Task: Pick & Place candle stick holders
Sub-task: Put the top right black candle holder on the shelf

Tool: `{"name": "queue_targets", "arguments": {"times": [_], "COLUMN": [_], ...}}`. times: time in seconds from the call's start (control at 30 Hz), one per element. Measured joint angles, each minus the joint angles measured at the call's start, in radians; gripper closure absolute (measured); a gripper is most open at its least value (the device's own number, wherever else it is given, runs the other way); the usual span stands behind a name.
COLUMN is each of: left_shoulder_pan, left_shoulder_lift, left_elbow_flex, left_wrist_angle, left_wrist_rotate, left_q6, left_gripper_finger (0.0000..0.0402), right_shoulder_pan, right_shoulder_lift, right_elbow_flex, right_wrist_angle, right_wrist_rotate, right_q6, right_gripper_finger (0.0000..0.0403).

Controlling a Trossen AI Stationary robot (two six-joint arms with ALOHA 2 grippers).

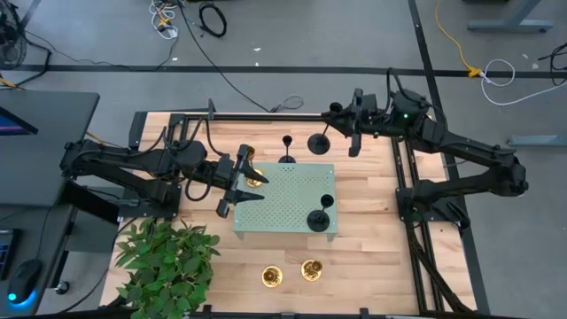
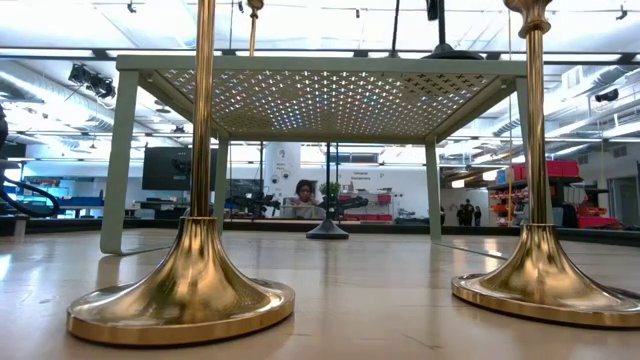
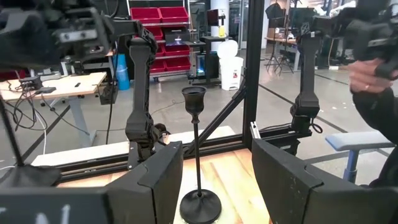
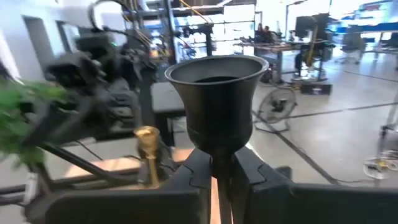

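My right jaws are clamped on the thin stem of a black holder, just under its cup, and carry it tilted above the worktop's far edge, beyond the green tray. My left jaws stand spread and empty at the tray's left edge, with a second black holder upright on the wood off to their left, past the tray's far side. A gold holder stands just beside the left jaws, on the tray's far-left corner; a third black holder already sits on the tray's near-right corner; two more gold ones wait on the near worktop. The low view looks under the tray between those two gold stems, and a potted plant fills the near-left corner. I judge the step in hand to be bringing the held holder over the tray and setting it down. To do that well I should level it first, so the stem stands vertical, lower it onto a bare patch well apart from the two already there, let the round base sit flat on the perforated top, and only then part the jaws and lift straight up, so that nothing gets tipped.
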Motion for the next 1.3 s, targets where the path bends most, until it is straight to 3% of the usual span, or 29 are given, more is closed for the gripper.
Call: {"name": "queue_targets", "arguments": {"times": [0.73,1.3], "left_shoulder_pan": [0.0,0.0], "left_shoulder_lift": [0.0,0.029], "left_elbow_flex": [0.0,0.001], "left_wrist_angle": [0.001,0.02], "left_wrist_rotate": [-0.002,-0.002], "left_q6": [0.0,-0.022], "left_gripper_finger": [0.0207,0.0207], "right_shoulder_pan": [0.298,0.4], "right_shoulder_lift": [0.025,0.191], "right_elbow_flex": [0.041,0.041], "right_wrist_angle": [-0.071,0.113], "right_wrist_rotate": [0.196,0.145], "right_q6": [0.055,0.052], "right_gripper_finger": [0.0386,0.0386]}}
